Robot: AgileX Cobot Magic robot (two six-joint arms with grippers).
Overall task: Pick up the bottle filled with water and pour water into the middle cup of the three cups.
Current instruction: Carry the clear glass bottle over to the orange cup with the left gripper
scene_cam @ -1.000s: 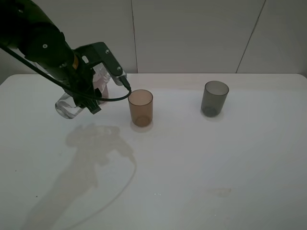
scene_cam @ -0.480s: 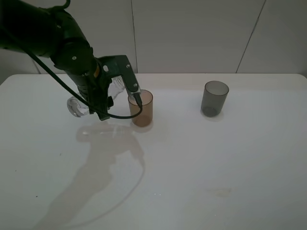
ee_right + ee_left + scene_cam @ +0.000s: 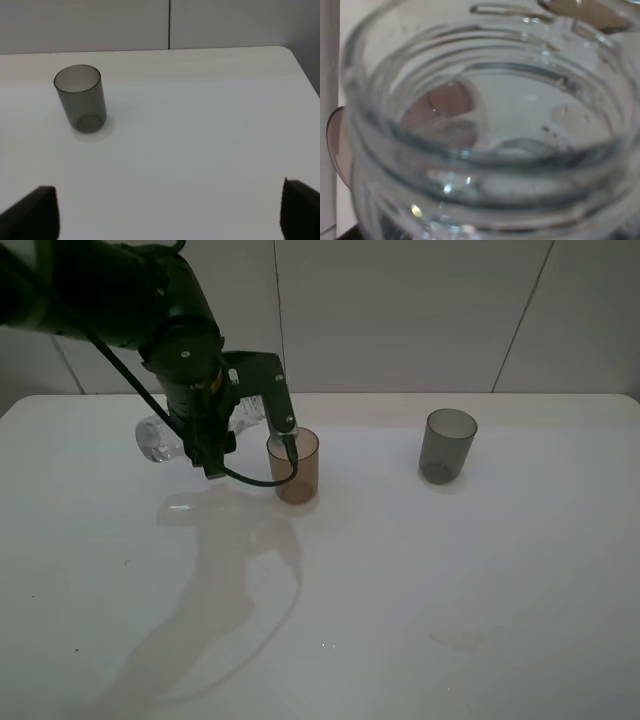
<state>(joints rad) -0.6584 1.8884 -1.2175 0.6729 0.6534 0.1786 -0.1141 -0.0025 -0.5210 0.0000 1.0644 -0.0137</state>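
- Bottle point(image 3: 157, 440) lies almost level above the table point(image 3: 450, 570), base out left, open neck pointing at the middle cup point(image 3: 294, 466) rim
- Our left gripper point(image 3: 222, 420) clamps its body
- Our right gripper point(image 3: 170, 210) hangs spread wide, the grey cup point(image 3: 81, 98) ahead of it

The middle cup point(image 3: 293, 466) is standing upright on the table point(image 3: 420, 580), a little left of its centre. The bottle point(image 3: 158, 440) is lying almost level in the air just left of this cup. The left gripper point(image 3: 222, 422) is holding it around its body, its neck is reaching toward the cup's rim, and its base is pointing away to the left. Another cup point(image 3: 447, 445) is standing well apart to the right, slightly farther back.
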